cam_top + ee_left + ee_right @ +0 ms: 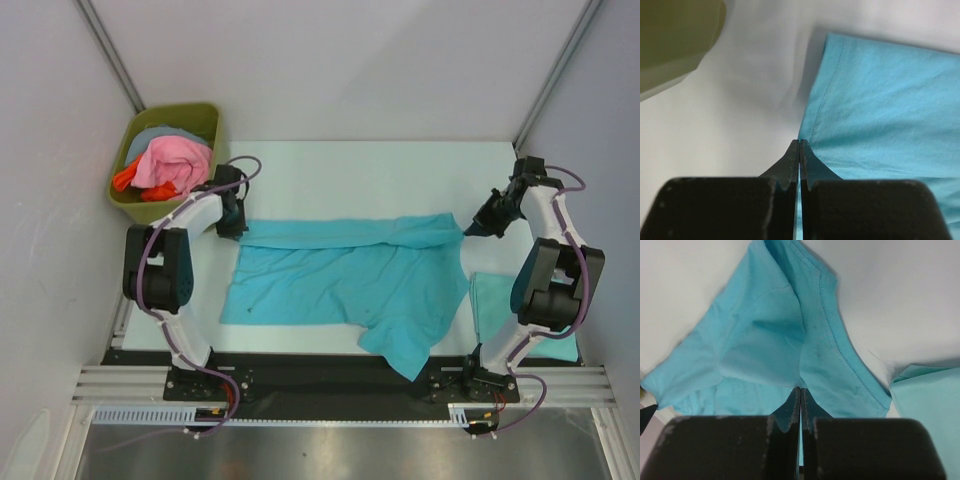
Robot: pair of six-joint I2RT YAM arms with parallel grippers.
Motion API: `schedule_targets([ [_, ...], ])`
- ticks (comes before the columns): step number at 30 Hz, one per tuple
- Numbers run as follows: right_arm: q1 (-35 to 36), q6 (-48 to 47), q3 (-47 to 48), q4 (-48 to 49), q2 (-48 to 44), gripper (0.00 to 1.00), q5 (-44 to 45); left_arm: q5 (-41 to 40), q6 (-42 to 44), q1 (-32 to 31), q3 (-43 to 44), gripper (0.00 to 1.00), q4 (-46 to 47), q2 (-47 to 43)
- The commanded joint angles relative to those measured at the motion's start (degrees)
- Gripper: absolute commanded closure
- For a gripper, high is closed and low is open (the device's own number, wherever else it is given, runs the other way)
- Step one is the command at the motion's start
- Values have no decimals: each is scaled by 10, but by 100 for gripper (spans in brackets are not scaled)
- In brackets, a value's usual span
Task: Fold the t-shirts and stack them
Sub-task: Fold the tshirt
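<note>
A turquoise t-shirt (345, 280) lies spread across the white table, its far edge folded over toward me. My left gripper (238, 226) is shut on the shirt's far left corner (812, 135), pinching the hem between the fingers. My right gripper (474, 226) is shut on the shirt's far right end, near the collar (832, 330) and a sleeve (715, 365). A second, folded turquoise t-shirt (495, 300) lies at the right, partly under the right arm; its edge shows in the right wrist view (930, 405).
An olive-green bin (205, 118) with pink, orange and blue cloths stands at the far left, just behind the left gripper; its corner shows in the left wrist view (675, 35). Grey walls enclose the table. The black rail (330, 375) runs along the near edge.
</note>
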Motion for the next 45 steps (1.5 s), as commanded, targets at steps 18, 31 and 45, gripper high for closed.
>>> schedule_targets([
  [18,-7,-14,-82,18,-50,100,5,-10,2,-9,-36,100,30,-12],
  [31,-7,22,-57,120,-61,40,-13,-15,0,-45,-12,38,-2,-88],
  [45,42,-41,171,164,217,55,-17,52,13,-52,112,78,7,-5],
])
